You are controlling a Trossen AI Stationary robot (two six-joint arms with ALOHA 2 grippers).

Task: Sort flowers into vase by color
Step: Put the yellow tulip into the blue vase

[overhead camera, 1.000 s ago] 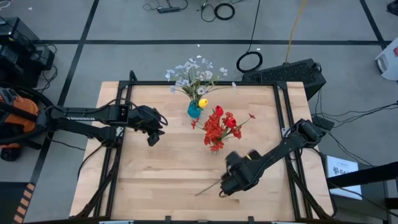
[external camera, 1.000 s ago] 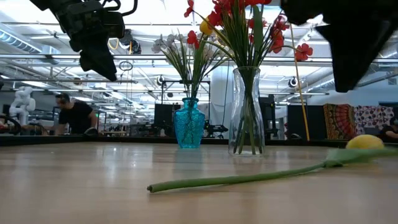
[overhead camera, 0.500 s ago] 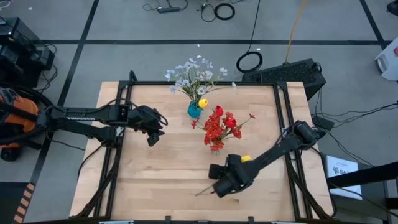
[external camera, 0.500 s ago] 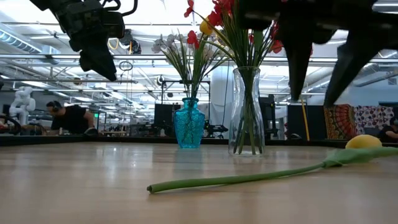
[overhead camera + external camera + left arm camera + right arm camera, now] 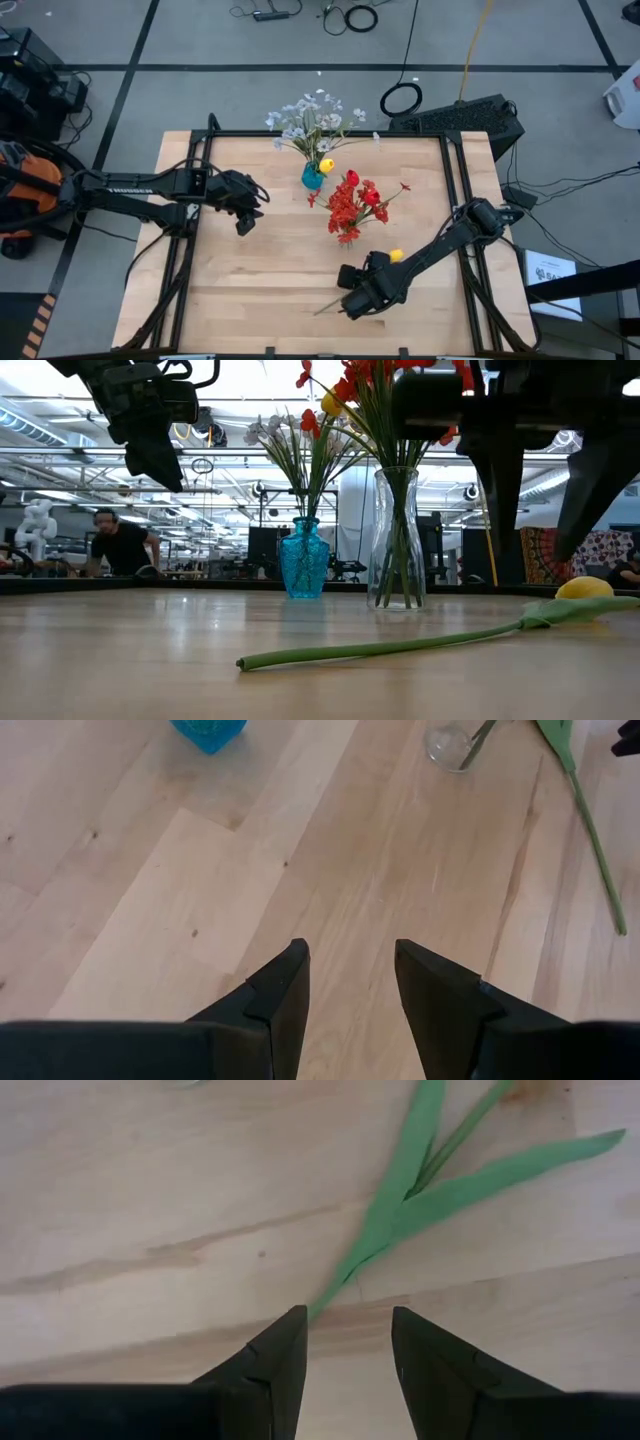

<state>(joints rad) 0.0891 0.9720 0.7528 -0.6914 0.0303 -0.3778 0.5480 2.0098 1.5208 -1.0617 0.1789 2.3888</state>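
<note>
A yellow tulip lies flat on the table, bloom (image 5: 396, 256) toward the right and stem (image 5: 380, 650) running toward the near edge. My right gripper (image 5: 352, 298) is open above that stem, a finger on either side of it (image 5: 345, 1320), touching nothing. A blue vase (image 5: 313, 178) holds white sprays and a yellow tulip. A clear vase (image 5: 398, 540) holds the red flowers (image 5: 355, 205). My left gripper (image 5: 245, 215) waits open over the table's left half, raised (image 5: 160, 460).
The two vases stand close together near the table's far middle, between my arms. A black frame (image 5: 330, 134) runs along the table's far edge and sides. Bare wood lies near the front left. A person (image 5: 120, 545) sits in the room beyond the table.
My right gripper has moved toward the table's left, from over the lying tulip's bloom end to over its stem, and has come lower. The bloom now shows uncovered. The tulip itself has stayed where it lay.
</note>
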